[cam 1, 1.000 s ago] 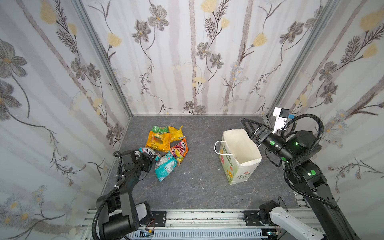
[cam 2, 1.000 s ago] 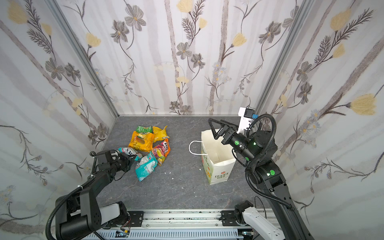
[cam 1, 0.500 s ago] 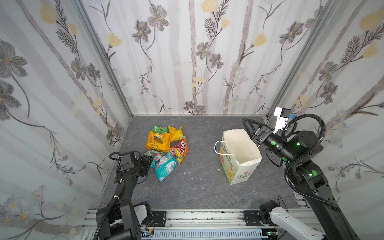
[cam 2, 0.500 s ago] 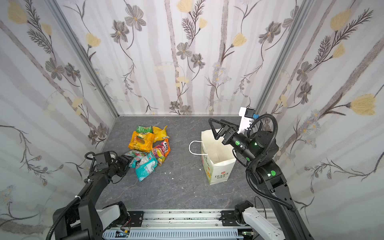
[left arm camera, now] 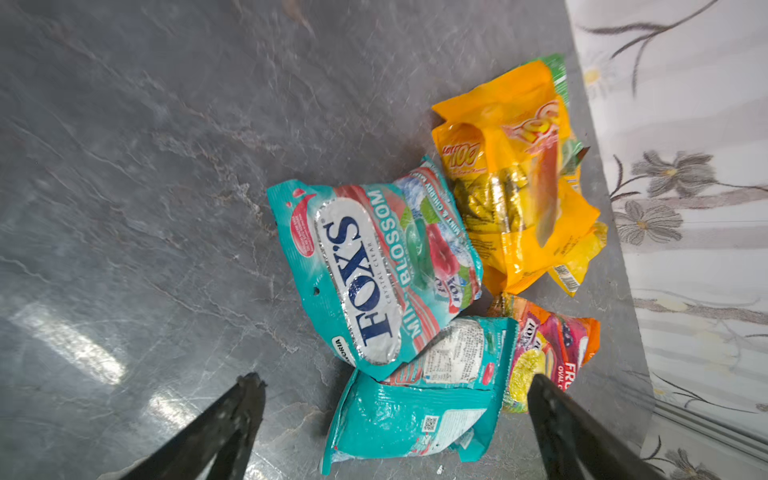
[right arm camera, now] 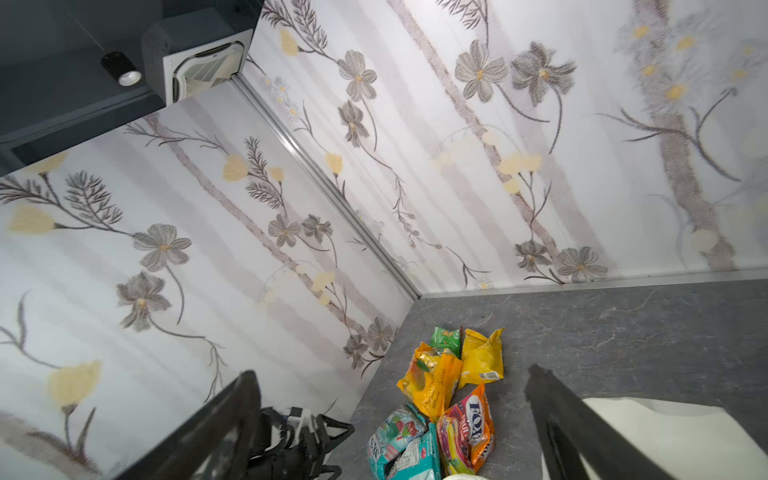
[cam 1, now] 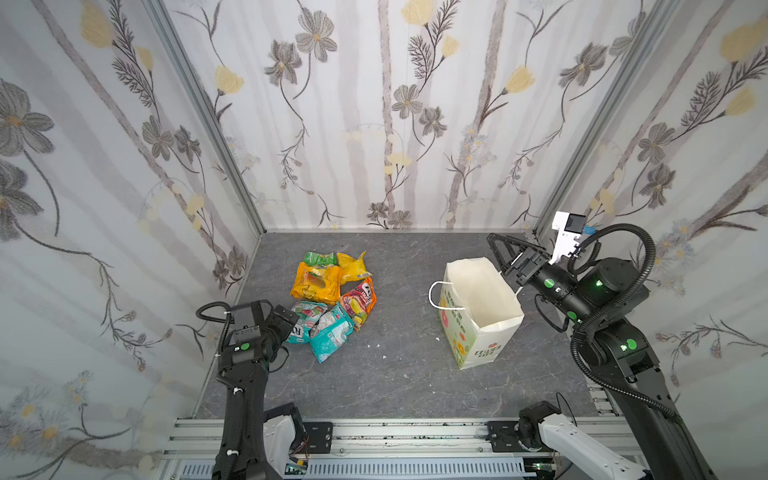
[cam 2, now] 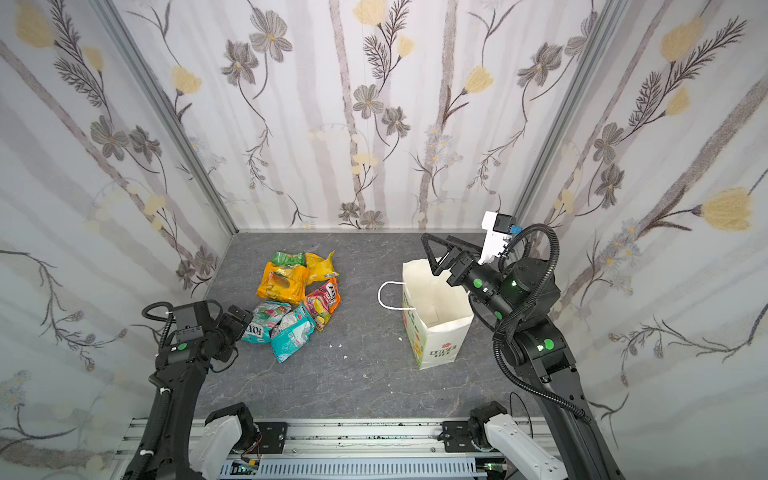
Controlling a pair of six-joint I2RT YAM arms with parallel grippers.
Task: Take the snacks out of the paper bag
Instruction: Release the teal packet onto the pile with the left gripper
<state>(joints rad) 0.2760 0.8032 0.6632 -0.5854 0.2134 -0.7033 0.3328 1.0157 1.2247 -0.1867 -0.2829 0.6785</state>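
Observation:
Several snacks lie in a heap on the left of the grey table: a green packet (cam 1: 318, 258), a yellow one (cam 1: 353, 266), an orange one (cam 1: 316, 282), an orange-pink one (cam 1: 359, 301) and two teal ones (cam 1: 332, 336). My left gripper (cam 1: 292, 326) (left arm camera: 392, 380) is open and low at the heap's near-left edge, just short of the teal FOX'S packet (left arm camera: 365, 270), holding nothing. The white paper bag (cam 1: 478, 332) (cam 2: 432, 332) stands upright on the right; only white paper shows inside. My right gripper (cam 1: 494, 245) (right arm camera: 390, 372) hangs open above the bag's far rim.
Flowered walls close the table on three sides; the left wall (cam 1: 232, 266) is close behind my left arm. A metal rail (cam 1: 395, 432) runs along the front edge. The bag's cord handle (cam 1: 434, 295) sticks out towards the heap. Small white crumbs (cam 1: 376, 345) lie on the grey surface.
My left gripper has gone from shut to open and let go of the teal FOX'S packet, which now lies at the heap's edge. The right arm and the bag have stayed still.

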